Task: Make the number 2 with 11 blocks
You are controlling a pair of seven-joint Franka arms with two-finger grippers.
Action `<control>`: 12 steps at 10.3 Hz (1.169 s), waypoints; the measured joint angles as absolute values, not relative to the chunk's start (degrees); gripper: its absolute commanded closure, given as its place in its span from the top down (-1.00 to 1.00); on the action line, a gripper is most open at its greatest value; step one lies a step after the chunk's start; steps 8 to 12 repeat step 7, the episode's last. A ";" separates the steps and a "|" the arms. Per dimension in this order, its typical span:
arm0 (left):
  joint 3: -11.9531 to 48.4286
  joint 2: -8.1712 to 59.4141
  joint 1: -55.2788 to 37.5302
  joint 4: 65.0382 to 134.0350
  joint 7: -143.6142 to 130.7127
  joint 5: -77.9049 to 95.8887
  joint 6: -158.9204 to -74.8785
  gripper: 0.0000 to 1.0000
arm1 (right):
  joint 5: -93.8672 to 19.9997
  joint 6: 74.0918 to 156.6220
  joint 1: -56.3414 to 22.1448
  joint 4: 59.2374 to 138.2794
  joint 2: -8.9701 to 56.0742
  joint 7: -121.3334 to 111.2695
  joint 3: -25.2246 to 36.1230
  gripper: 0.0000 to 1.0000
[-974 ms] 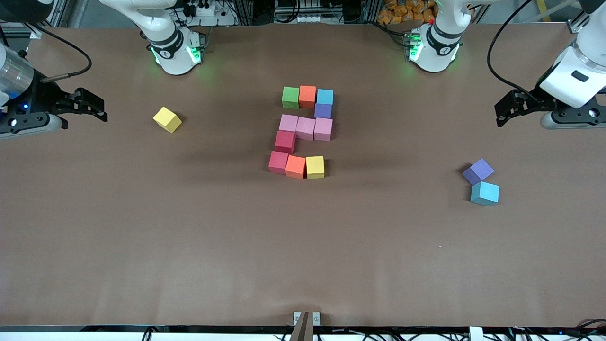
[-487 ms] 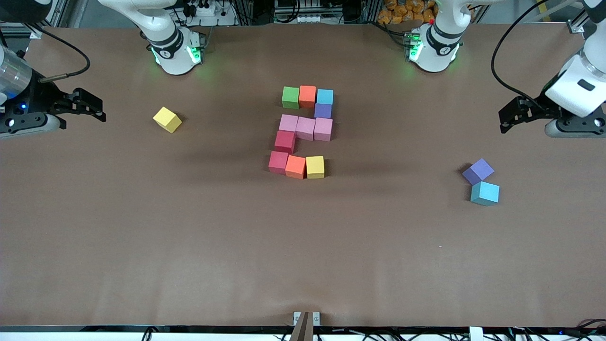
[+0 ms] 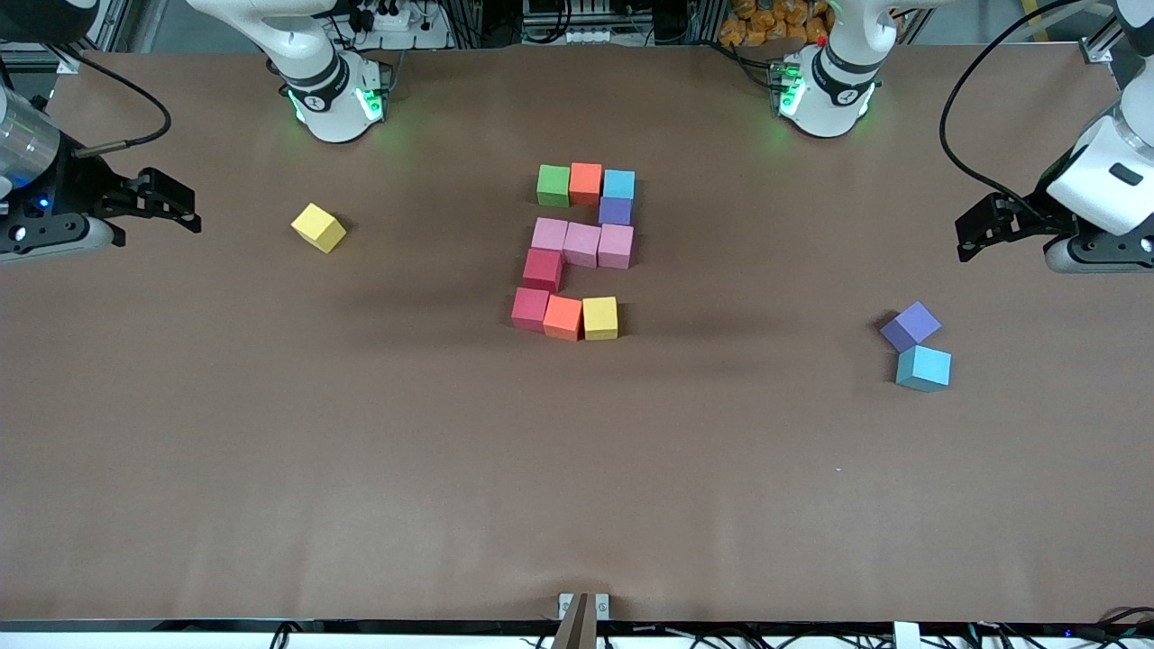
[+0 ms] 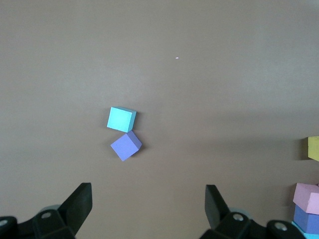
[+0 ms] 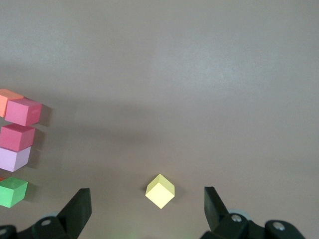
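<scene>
The right gripper (image 3: 185, 203) sits parked over the right arm's end of the table (image 3: 361, 469), fingers spread wide apart with nothing between them, just waiting there. Its wrist view shows the same thing: both fingertips (image 5: 79, 209) well apart, the loose yellow block showing between them on the table far below.

Next along is a loose yellow block (image 3: 318, 227), turned at an angle, on its own between that gripper and the digit, well apart from both.

Middle of the table is the number 2 (image 3: 579, 251), eleven blocks touching or nearly so. The row farthest from the front camera is a green block (image 3: 553, 185), an orange block (image 3: 585, 183) and a light blue block (image 3: 618, 184). A purple block (image 3: 615, 211) sits just under the light blue one. Then comes a row of three pink blocks (image 3: 581, 243), a bit skewed. A red block (image 3: 543, 269) hangs off the green-side end of that row, and the nearest row is another red block (image 3: 530, 309), a second orange block (image 3: 563, 317) and a yellow one (image 3: 599, 317).

Toward the left arm's end lie two spares touching at a corner: a loose purple block (image 3: 911, 325) and a loose light blue block (image 3: 923, 368), which is nearer the camera.

The left gripper (image 3: 969, 236) hangs over that end of the table, fingers wide apart too, gripping nothing.
</scene>
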State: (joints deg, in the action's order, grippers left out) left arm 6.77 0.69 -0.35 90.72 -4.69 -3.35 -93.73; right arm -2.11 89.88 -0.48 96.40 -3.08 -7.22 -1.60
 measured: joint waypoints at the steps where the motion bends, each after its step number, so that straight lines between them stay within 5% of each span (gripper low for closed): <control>1: 7.40 0.69 0.11 90.60 -4.69 -3.35 -93.69 1.00 | -2.11 90.16 -0.56 96.39 -3.08 -7.22 -1.61 1.00; 12: 7.48 0.69 0.32 90.54 -4.05 -3.35 -93.40 1.00 | -2.11 90.35 -0.77 96.27 -3.08 -7.22 -1.61 1.00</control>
